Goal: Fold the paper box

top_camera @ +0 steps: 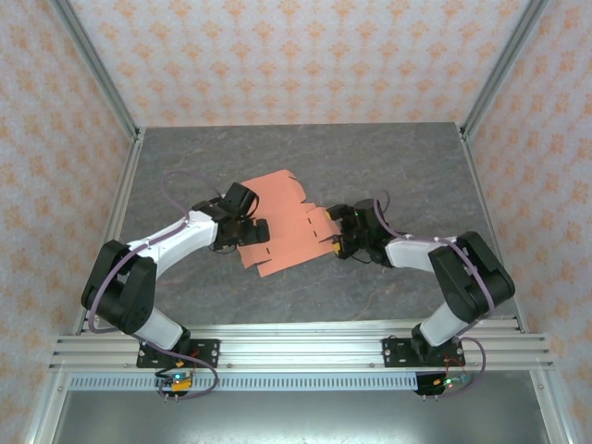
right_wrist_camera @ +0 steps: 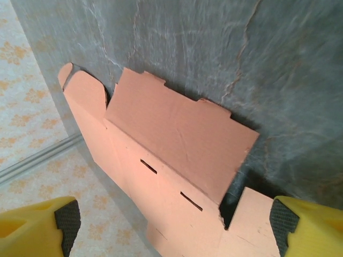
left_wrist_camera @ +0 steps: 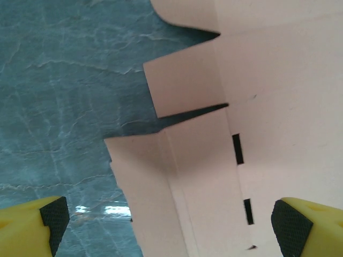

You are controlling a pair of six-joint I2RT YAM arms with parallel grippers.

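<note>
Salmon-orange die-cut card sheet (top_camera: pixel 282 222), flaps partly raised, centre of grey marbled tabletop (top_camera: pixel 388 166), left gripper (left_wrist_camera: pixel 169 219) wide open at its left edge, right gripper (right_wrist_camera: pixel 174 227) open, straddling right flap.

I see a salmon-orange die-cut card sheet (right_wrist_camera: pixel 171 160), slotted, one long flap tilted up, lying on the grey marbled worktop (right_wrist_camera: pixel 241 53). My yellow, black-padded jaws stand wide apart either side.

Lighting was bright and even, with soft short shadows. A small glare patch marked the desk (left_wrist_camera: pixel 64 107)
</note>
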